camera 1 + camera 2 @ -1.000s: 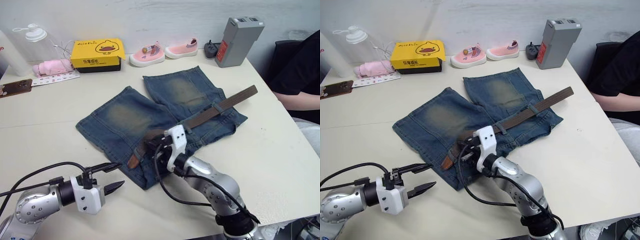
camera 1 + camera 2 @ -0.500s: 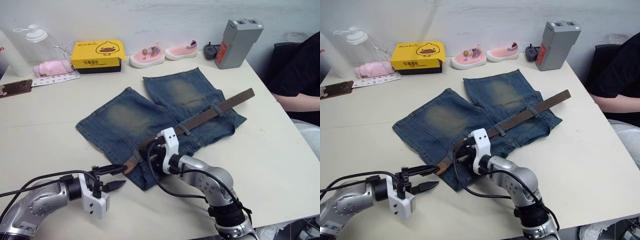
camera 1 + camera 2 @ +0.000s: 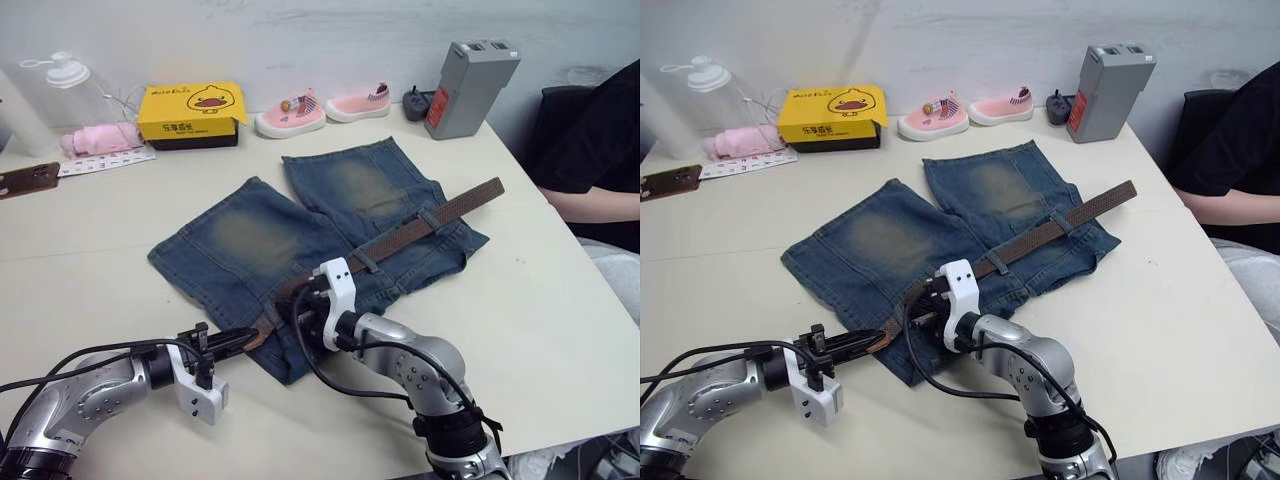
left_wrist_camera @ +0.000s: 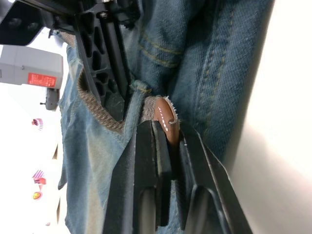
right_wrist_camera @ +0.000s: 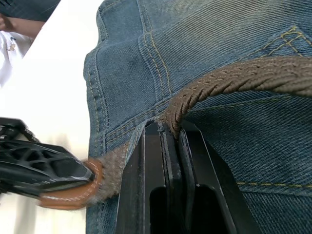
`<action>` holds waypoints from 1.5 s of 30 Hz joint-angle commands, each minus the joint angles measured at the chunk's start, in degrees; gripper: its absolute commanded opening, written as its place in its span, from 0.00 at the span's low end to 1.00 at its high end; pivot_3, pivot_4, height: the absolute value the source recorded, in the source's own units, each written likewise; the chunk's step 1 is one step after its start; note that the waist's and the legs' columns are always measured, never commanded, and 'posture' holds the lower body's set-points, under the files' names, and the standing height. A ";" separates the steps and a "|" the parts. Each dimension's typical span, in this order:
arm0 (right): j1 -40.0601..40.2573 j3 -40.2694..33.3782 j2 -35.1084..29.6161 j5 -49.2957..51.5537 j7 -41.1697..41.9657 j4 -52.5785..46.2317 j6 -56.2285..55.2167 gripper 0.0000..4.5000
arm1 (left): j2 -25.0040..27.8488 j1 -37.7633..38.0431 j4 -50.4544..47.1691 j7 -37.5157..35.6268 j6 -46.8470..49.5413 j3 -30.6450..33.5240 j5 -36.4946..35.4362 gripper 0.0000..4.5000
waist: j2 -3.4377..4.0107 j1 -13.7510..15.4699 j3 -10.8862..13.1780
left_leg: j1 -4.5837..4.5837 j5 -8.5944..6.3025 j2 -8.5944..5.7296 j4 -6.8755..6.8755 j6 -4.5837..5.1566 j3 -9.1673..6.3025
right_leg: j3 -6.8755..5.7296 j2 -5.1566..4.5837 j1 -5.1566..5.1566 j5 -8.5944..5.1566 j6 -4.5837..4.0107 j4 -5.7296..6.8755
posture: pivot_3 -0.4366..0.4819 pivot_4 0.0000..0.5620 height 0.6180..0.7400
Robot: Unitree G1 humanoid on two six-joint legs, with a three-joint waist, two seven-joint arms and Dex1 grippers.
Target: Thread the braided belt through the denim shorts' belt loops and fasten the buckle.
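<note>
The pale flat bench (image 3: 560, 330) is seen with bare surface toward its near and right edges. The blue faded denim shorts (image 3: 250, 245) are spread at its middle. The dark-brown braided belt (image 3: 440, 215) is laid diagonally along the waistband, far right to near left. Its tan leather tip (image 4: 166, 124) is pinched by the left fingers (image 4: 146, 161); the braid is pinched by the right fingers (image 5: 151, 170).

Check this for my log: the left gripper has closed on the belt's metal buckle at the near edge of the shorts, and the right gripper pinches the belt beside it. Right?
Not quite. The left gripper has closed on the belt's tan leather tip, not a buckle; the left wrist view shows it. The rest holds: it is at the near edge of the shorts, and the right gripper pinches the belt beside it.
</note>
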 commanded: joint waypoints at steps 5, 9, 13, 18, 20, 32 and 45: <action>2.94 -5.19 -0.63 5.55 0.90 -4.88 6.11 0.33 | 0.41 0.18 -0.41 2.28 0.53 -0.98 1.36 0.00 | 0.01 0.17 -0.02 | 0.00 -0.04 0.01 0.00 0.03 0.04 | 0.00 -0.01 -0.01 0.00 -0.01 -0.01 | 0.48 0.27 0.70; 3.77 -11.73 -5.42 11.44 2.51 -12.93 10.39 0.74 | -0.06 -0.37 -0.40 2.96 0.97 -1.98 1.92 0.00 | 0.08 0.25 0.02 | 0.00 -0.09 0.00 0.00 0.08 0.07 | 0.01 -0.04 -0.01 0.01 -0.02 -0.03 | 0.48 0.27 0.70; 4.38 -20.35 -15.20 17.48 6.21 -19.60 12.03 0.84 | -0.52 -1.42 0.05 3.81 1.02 -3.18 2.16 0.00 | 0.16 0.52 0.07 | -0.02 -0.17 -0.04 0.03 0.23 0.07 | 0.01 -0.10 0.00 0.03 -0.04 -0.06 | 0.48 0.27 0.70; 2.67 -25.32 -27.31 12.41 8.09 -16.76 7.61 0.79 | -0.88 -2.15 0.41 4.75 1.04 -4.30 2.71 0.00 | 0.42 0.51 0.21 | 0.01 -0.18 -0.01 0.03 0.24 0.11 | 0.01 -0.08 -0.01 0.05 -0.08 -0.04 | 0.48 0.27 0.70; 3.07 -24.00 -29.79 8.91 7.91 -14.85 5.26 0.67 | -1.02 -2.18 0.55 5.19 1.20 -4.52 2.79 0.00 | 0.45 0.51 0.22 | 0.03 -0.17 -0.01 0.03 0.23 0.14 | 0.01 -0.07 -0.02 0.06 -0.09 -0.04 | 0.48 0.27 0.70; 2.15 -17.96 -29.67 -5.33 5.19 -2.35 -3.35 0.01 | -1.03 -1.59 0.27 7.21 1.98 -5.04 4.21 0.00 | 0.52 1.00 0.20 | 0.07 -0.08 -0.01 0.06 0.11 0.27 | 0.04 -0.09 -0.01 0.10 -0.10 -0.03 | 0.48 0.27 0.70; 0.54 -18.18 -26.73 -8.27 2.30 4.80 -1.40 0.01 | 20.70 11.94 25.09 17.31 -22.54 7.26 7.69 0.00 | 0.14 0.07 -0.24 | 0.17 -0.26 0.15 0.04 0.37 0.27 | -0.02 -0.04 -0.01 0.07 -0.21 -0.05 | 0.48 0.27 0.70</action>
